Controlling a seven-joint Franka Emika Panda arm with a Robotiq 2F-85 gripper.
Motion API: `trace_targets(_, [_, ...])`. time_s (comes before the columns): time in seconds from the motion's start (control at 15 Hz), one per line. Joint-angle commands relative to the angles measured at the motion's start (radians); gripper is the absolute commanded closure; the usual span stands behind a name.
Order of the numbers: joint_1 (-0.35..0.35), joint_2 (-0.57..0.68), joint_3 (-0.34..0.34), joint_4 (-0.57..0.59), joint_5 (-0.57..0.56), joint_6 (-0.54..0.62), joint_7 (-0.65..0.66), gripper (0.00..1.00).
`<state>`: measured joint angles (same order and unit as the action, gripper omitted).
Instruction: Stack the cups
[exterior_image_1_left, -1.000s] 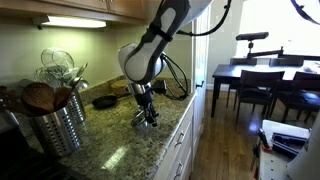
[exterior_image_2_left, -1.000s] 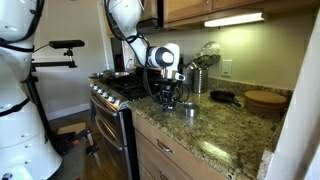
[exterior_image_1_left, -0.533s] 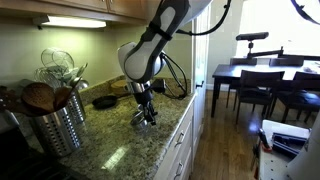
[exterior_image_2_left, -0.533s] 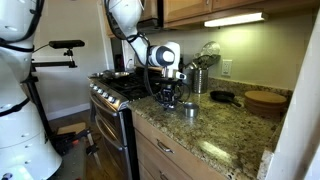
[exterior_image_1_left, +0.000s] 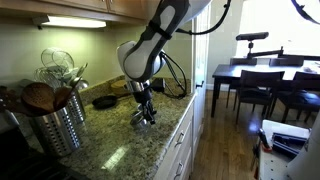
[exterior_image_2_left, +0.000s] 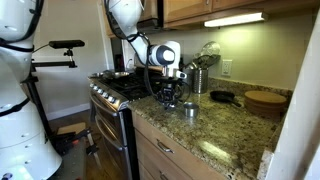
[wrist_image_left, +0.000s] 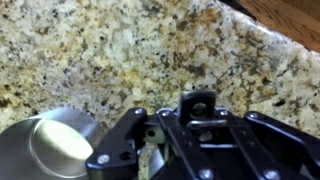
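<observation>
Nothing that we can make out has moved since the earlier frames: the arm keeps its pose and the pincer (exterior_image_1_left: 147, 114) hangs just as low over the counter (exterior_image_1_left: 120, 150).

In the wrist view the pincer (wrist_image_left: 165, 128) fills the lower edge. Its black fingers (wrist_image_left: 128, 138) stand close over the granite, with a small silvery glint between them. The jaws are shut, but we cannot tell whether they hold anything thin.

Just beside the pincer, at the lower left of the wrist view, sits a shiny metal cup (wrist_image_left: 58, 148), upright with its mouth showing. In an exterior view the cup (exterior_image_2_left: 189, 109) stands on the counter close to the pincer (exterior_image_2_left: 170, 99), near the front edge. We make out no other cups for certain.

We judge the cup to be light, stiff and slick. A pinch on the round wall could skid, and a nudge would send it sliding on the polished stone. The thin rim, taken with one finger inside and one outside, looks the surest hold.

Farther off lie the black pan (exterior_image_1_left: 104, 101) and the ribbed utensil holder (exterior_image_1_left: 58, 128), well apart from the work.
</observation>
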<state>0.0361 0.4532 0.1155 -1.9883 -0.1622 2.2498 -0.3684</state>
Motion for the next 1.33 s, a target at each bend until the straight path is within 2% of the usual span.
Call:
trace_targets(0.0, [0.007, -0.043, -0.01, -0.028, -0.004, 0.011, 0.031, 0.93])
trace_targets(1.27, [0.002, -0.088, -0.027, -0.068, -0.003, 0.037, 0.104, 0.93])
